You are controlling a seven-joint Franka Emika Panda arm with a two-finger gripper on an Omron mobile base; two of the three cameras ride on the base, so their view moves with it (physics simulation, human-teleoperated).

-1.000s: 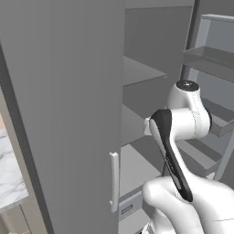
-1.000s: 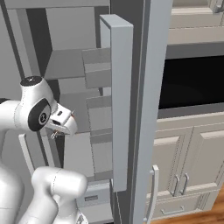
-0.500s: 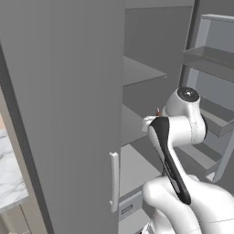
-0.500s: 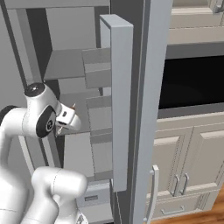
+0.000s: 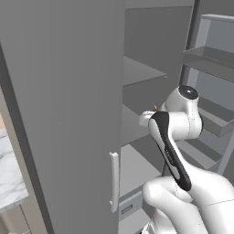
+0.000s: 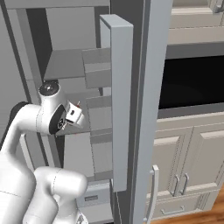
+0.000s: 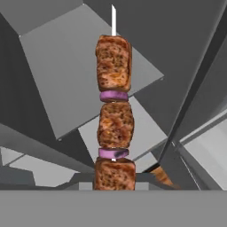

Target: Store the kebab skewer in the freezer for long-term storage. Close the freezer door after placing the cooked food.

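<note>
The kebab skewer (image 7: 114, 111), three browned meat chunks with purple onion slices on a pale stick, rises up the middle of the hand view, and my gripper is shut on its lower end. My gripper (image 6: 75, 115) hovers in the open freezer (image 5: 141, 73), in front of its grey middle shelves (image 5: 137, 128). A reddish tip of the skewer (image 5: 156, 109) pokes out above the hand. The freezer door (image 5: 212, 61) stands open to my right, its inner shelf bins (image 6: 97, 65) facing the arm.
A plain grey door (image 5: 59, 91) with a pale vertical handle (image 5: 114, 181) is shut on the left. Right of the open door are the black-windowed wall oven (image 6: 192, 74) and cream cabinets (image 6: 188, 166). A drawer (image 6: 94, 199) sits at the freezer's bottom.
The arm has crept forward and a little to the right, carrying the skewer closer to the freezer shelves. The doors have not moved.
</note>
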